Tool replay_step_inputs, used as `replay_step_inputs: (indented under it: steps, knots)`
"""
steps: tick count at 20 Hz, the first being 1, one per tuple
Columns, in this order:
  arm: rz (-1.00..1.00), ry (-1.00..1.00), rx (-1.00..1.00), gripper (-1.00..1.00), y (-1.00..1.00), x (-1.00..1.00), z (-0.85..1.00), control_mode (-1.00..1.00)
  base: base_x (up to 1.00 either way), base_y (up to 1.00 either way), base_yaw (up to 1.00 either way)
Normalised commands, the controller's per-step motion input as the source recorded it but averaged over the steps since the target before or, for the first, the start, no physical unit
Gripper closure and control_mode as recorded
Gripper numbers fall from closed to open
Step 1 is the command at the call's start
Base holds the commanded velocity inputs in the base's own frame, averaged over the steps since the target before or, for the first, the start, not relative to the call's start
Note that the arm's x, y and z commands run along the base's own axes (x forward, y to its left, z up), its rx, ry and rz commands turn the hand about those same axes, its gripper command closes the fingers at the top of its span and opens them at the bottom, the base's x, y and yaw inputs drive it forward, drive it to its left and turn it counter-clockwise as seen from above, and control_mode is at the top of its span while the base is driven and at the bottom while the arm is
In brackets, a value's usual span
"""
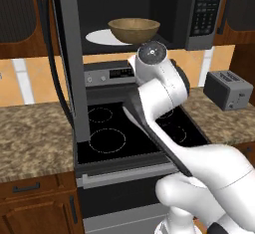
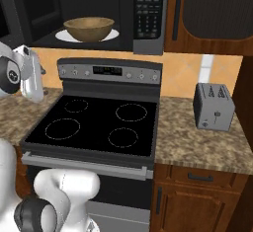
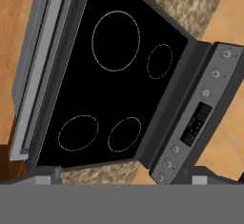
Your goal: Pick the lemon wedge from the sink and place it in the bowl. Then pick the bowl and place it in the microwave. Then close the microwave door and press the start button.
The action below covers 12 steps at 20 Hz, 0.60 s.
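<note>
The microwave [image 1: 149, 14] is seen mounted above the stove [image 2: 99, 122], black inside, with a steel-grey frame and a button panel [image 2: 149, 9] at its right edge. Its door [image 1: 69, 54] is swung fully open to the left; a dark pane in a grey frame is shown edge-on, with a long dark handle bar along it. Within the cavity a flat white plate [image 1: 99, 37] is laid, and the bowl [image 1: 133, 29] is set on it: round, wide, tan-brown with a wood-like grain and a lighter inside. What lies in the bowl cannot be made out.

The stove is given a glossy black glass top with four thin ring outlines and a grey back panel of knobs and a small display. Speckled brown stone worktop [image 2: 197, 142] is spread on both sides of it, over reddish wooden cabinets. A boxy grey toaster [image 2: 213, 106] is stood on the worktop at the right, near the back edge.

The arm is raised in front of the stove, below the microwave opening. The hand is pointed down at the cooktop, so the bowl is placed above and behind it, well apart. How wide the hand is spread cannot be told.
</note>
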Motion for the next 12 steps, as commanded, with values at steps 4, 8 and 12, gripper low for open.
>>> replay_step_inputs:
  steps: [4, 8, 12]
  knots:
    - [0.03, -0.01, -0.02, -1.00, 0.42, -1.00, -0.59, -1.00, 0.00, 0.00, 0.00]
    - [0.01, 0.00, 0.00, -1.00, 0.12, -1.00, -0.26, -1.00, 0.00, 0.00, 0.00]
    - [0.00, 0.00, 0.02, -1.00, 0.04, -1.00, -0.01, -1.00, 0.00, 0.00, 0.00]
